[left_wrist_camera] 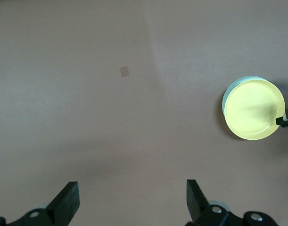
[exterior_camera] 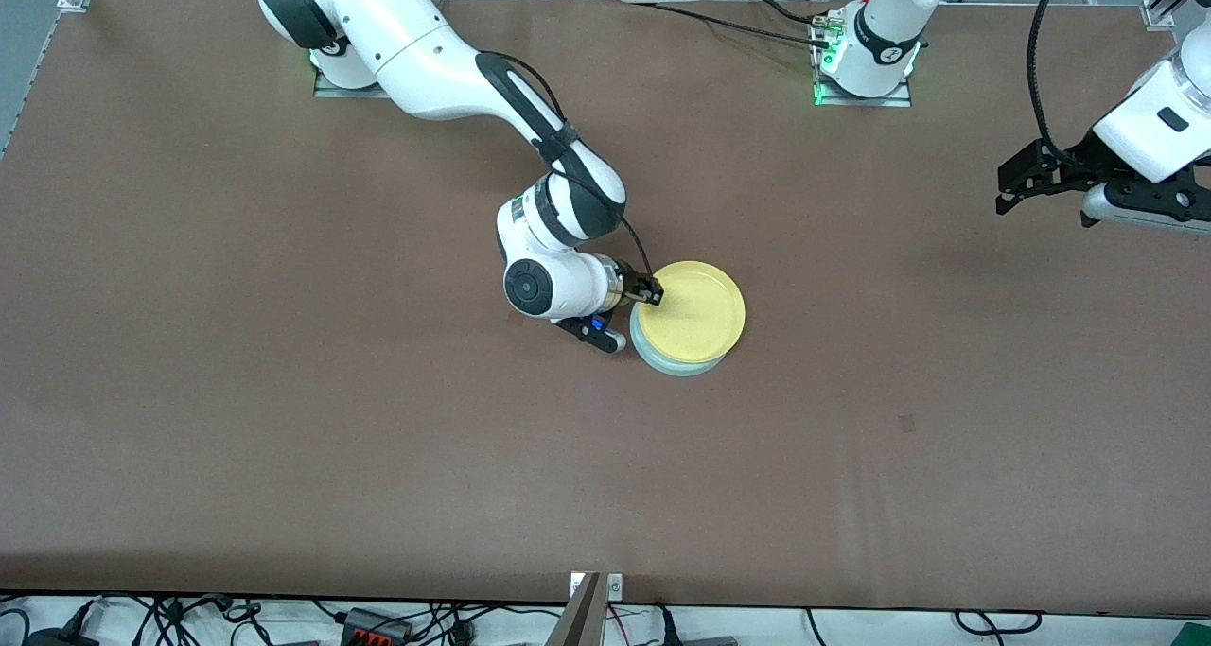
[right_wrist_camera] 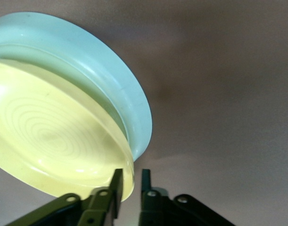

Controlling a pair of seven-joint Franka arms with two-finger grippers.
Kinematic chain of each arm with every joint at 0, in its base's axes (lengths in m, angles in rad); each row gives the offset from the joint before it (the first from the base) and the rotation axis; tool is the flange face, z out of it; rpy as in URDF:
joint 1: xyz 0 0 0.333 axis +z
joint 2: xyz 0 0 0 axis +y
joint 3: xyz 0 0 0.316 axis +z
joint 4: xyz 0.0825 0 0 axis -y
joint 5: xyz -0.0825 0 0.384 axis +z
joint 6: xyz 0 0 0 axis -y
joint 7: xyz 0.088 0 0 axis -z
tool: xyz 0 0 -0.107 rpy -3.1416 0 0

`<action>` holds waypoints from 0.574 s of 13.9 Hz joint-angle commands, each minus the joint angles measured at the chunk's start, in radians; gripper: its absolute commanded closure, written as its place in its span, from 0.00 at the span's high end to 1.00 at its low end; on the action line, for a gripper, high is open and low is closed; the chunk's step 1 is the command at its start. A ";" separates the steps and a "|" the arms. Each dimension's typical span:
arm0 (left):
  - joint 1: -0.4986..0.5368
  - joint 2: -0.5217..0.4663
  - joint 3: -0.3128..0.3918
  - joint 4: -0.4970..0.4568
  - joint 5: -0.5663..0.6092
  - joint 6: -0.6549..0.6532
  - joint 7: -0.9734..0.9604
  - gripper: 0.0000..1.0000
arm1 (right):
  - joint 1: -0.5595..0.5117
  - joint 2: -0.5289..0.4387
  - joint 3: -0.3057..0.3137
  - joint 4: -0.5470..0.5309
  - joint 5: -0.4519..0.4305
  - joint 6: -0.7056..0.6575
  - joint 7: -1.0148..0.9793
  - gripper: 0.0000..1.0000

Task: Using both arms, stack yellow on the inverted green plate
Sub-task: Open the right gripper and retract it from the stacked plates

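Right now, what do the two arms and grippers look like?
Both arms are glossy white, rounded segments with black joint bands. The right arm has a black cable clipped along it; a ribbed black hose loops over the left arm. Right gripper and left gripper are black, two-fingered. Green lights at both bases.

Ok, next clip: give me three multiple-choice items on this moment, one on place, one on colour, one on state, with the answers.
1. Where is the yellow plate?
A. on the green plate
B. under it
C. apart from it on the table

2. What colour is the plate underneath?
A. red
B. pale mint-green
C. black

3. How do the right end effector fingers stand at the yellow plate's rim?
A. spread as wide as the plate
B. a narrow gap apart
C. out of sight

Answers: 1 A, the front view shows yellow covering green. 2 B, a pale green edge shows below. 3 B, the right wrist view shows the rim's edge in the gap.
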 commanded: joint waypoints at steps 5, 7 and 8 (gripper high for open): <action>0.058 0.028 -0.070 0.052 -0.010 -0.022 0.013 1.00 | -0.055 -0.201 -0.073 0.008 -0.262 -0.247 0.011 1.00; 0.058 0.028 -0.070 0.052 -0.010 -0.022 0.007 1.00 | -0.106 -0.262 -0.084 0.008 -0.312 -0.287 -0.066 1.00; 0.058 0.028 -0.070 0.052 -0.010 -0.022 0.007 1.00 | -0.135 -0.287 -0.085 0.008 -0.354 -0.325 -0.109 1.00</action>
